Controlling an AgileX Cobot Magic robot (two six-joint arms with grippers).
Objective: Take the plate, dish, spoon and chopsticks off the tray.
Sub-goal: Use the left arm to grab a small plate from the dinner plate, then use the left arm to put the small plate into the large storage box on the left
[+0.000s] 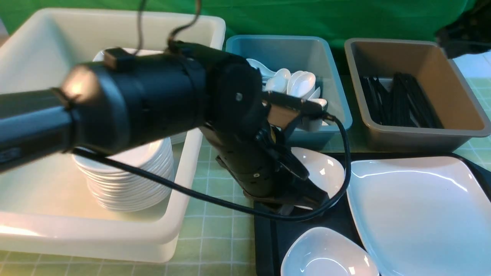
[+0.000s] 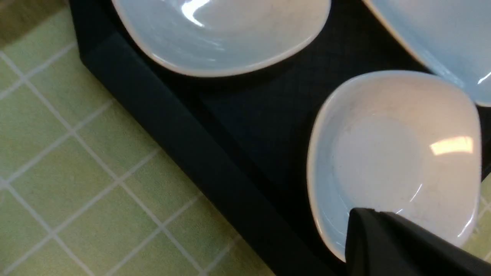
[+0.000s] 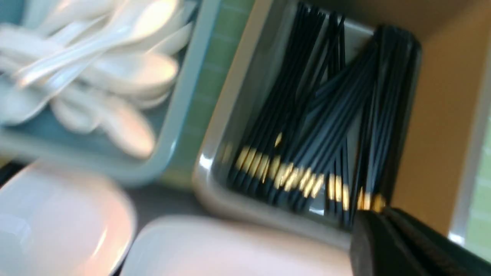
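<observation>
The large white plate (image 1: pixel 418 214) lies on the right of the black tray (image 1: pixel 268 237). Two small white dishes are on the tray's left: a far one (image 1: pixel 326 168) and a near one (image 1: pixel 326 253). My left gripper (image 1: pixel 307 199) hangs low over the far dish's front rim, by the tray's left edge. In the left wrist view one finger (image 2: pixel 383 245) overlaps that dish (image 2: pixel 391 161); the jaws look open and empty. My right arm (image 1: pixel 466 32) is at the back right, above the brown bin; its finger (image 3: pixel 383 245) holds nothing. No spoon or chopsticks show on the tray.
A blue bin (image 1: pixel 333 111) holds white spoons (image 1: pixel 299 82). A brown bin (image 1: pixel 456 92) holds black chopsticks (image 1: pixel 399 99). A big white tub (image 1: pixel 180 214) on the left holds a stack of dishes (image 1: pixel 126 180). The left arm's cable (image 1: pixel 215 201) droops over the tablecloth.
</observation>
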